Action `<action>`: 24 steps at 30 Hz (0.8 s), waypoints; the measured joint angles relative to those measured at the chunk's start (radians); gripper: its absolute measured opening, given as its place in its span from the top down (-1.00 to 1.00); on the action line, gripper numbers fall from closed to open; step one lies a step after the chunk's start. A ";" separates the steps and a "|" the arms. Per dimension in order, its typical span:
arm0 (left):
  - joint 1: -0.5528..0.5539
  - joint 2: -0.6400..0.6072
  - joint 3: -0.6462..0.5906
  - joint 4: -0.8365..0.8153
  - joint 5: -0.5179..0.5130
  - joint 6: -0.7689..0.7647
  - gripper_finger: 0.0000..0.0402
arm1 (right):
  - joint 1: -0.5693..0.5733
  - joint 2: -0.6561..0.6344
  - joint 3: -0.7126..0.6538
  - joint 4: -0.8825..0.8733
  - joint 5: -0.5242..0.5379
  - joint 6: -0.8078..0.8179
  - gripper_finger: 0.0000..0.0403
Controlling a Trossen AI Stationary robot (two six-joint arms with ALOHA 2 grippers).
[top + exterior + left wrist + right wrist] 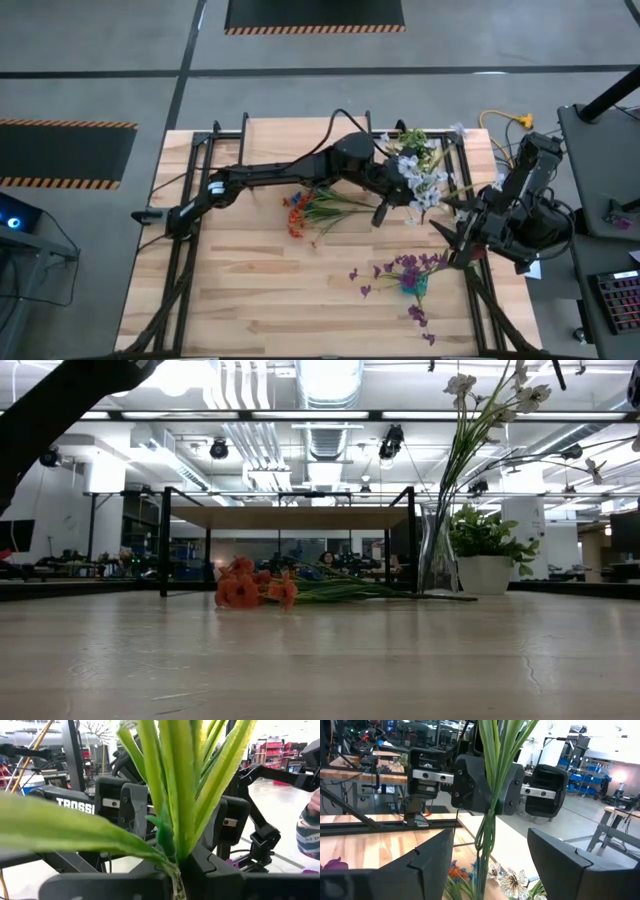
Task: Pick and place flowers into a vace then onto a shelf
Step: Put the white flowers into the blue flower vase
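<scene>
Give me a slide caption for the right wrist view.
Left gripper shut on green flower stems, held between the open right gripper fingers above the wooden table.

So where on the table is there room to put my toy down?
The near-left part of the table is bare wood, bordered by the left arm and the orange flowers. The strip between the orange flowers and the purple flowers is free too. It is crowded at the far right: white flowers, the left claw and the right claw.
</scene>
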 joint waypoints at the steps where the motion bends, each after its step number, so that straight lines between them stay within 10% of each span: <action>1: 0.000 0.000 0.000 0.004 0.000 0.000 1.00 | -0.001 0.000 0.000 0.000 0.000 0.001 -0.25; 24: 0.000 0.000 0.000 0.015 0.000 0.011 1.00 | -0.079 0.083 0.032 -0.001 0.000 -0.047 -0.14</action>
